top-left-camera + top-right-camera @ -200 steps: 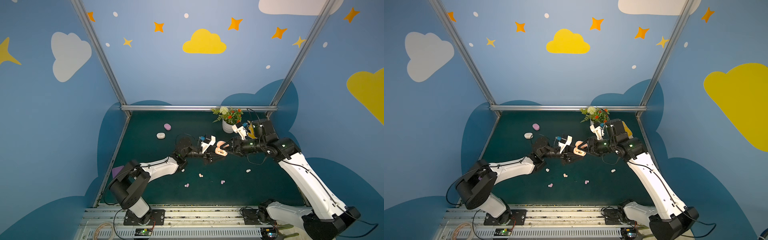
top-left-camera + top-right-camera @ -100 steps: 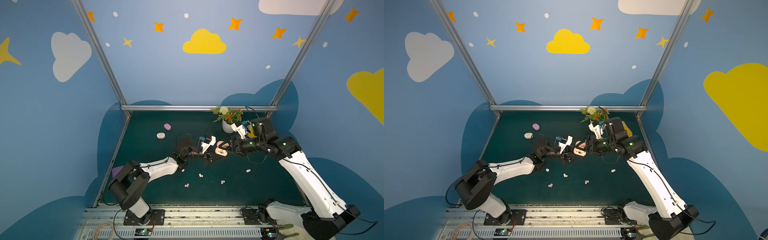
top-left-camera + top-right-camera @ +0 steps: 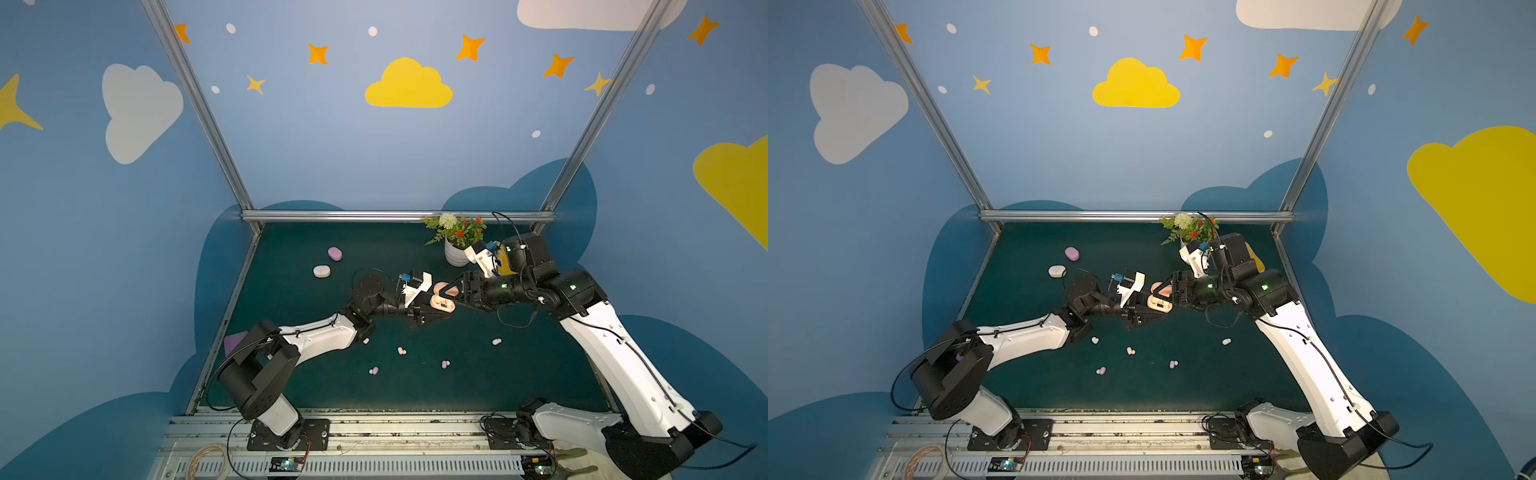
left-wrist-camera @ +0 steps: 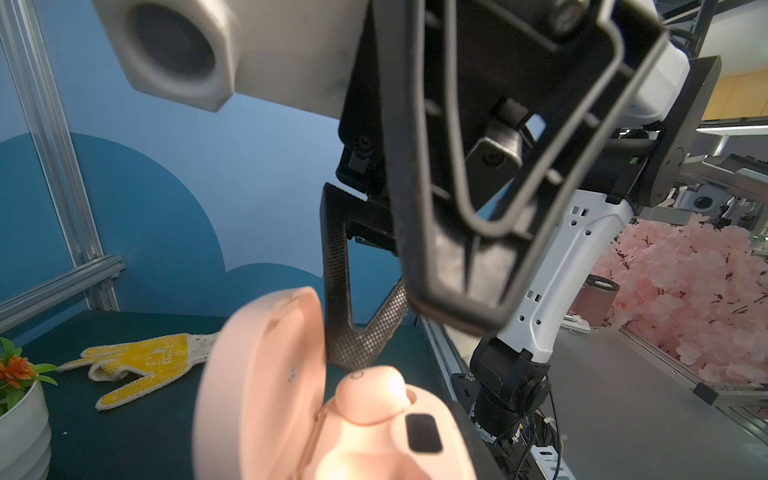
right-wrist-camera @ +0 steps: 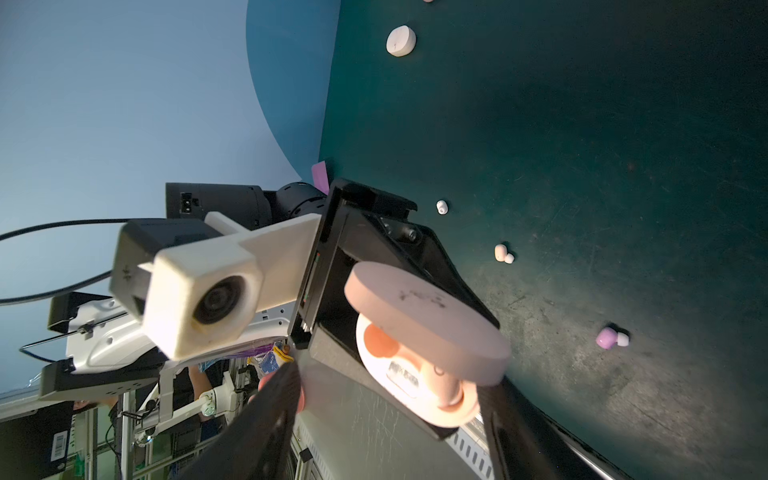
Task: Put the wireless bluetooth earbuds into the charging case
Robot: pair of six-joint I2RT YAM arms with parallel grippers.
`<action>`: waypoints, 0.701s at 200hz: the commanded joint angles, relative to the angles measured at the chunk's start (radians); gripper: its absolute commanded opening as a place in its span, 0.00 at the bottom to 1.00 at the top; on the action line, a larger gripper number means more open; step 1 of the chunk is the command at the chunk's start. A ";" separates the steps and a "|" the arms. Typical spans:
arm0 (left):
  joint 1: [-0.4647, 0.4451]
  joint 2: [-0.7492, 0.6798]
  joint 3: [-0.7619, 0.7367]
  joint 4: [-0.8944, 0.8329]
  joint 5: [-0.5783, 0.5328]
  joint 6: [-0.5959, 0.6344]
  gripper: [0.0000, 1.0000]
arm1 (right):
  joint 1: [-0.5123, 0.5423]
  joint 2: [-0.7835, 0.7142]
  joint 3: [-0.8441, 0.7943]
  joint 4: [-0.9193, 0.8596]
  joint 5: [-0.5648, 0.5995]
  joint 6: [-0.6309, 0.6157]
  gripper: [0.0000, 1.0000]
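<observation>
My left gripper (image 3: 432,311) is shut on the base of an open peach-pink charging case (image 3: 443,302), held above the mat with its lid (image 4: 257,386) swung up. One peach earbud (image 4: 370,399) sits in a socket of the case (image 5: 415,386). My right gripper (image 3: 451,294) is open, its fingers (image 5: 266,415) standing wide on either side of the case's end and gripping nothing. Several loose earbuds lie on the mat: white (image 3: 496,341), peach (image 3: 401,351), lilac (image 3: 445,364), lilac (image 3: 374,370) and white (image 3: 365,340).
A closed lilac case (image 3: 335,253) and a closed white case (image 3: 321,271) lie at the back left. A white flower pot (image 3: 456,251) stands behind the right wrist, with a yellow glove (image 4: 145,361) beside it. Metal frame rails border the mat.
My right gripper's fingers have spread apart at the case, leaving the peach earbud in its socket. Both arms have hardly moved, and the left grip on the case is unchanged.
</observation>
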 commanded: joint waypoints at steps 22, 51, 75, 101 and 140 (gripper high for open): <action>0.011 -0.064 -0.055 0.041 0.020 0.039 0.04 | 0.028 -0.027 0.014 -0.004 0.051 -0.021 0.71; 0.032 -0.144 -0.094 -0.051 -0.015 0.107 0.04 | 0.054 -0.052 0.005 -0.022 0.057 -0.017 0.71; 0.043 -0.202 -0.122 -0.106 -0.056 0.154 0.04 | 0.077 -0.065 -0.011 -0.026 0.066 -0.009 0.71; 0.064 -0.272 -0.151 -0.164 -0.086 0.177 0.04 | 0.096 -0.086 -0.052 -0.019 0.088 -0.003 0.71; 0.098 -0.400 -0.189 -0.307 -0.146 0.235 0.04 | 0.124 -0.122 -0.133 0.032 0.105 0.031 0.71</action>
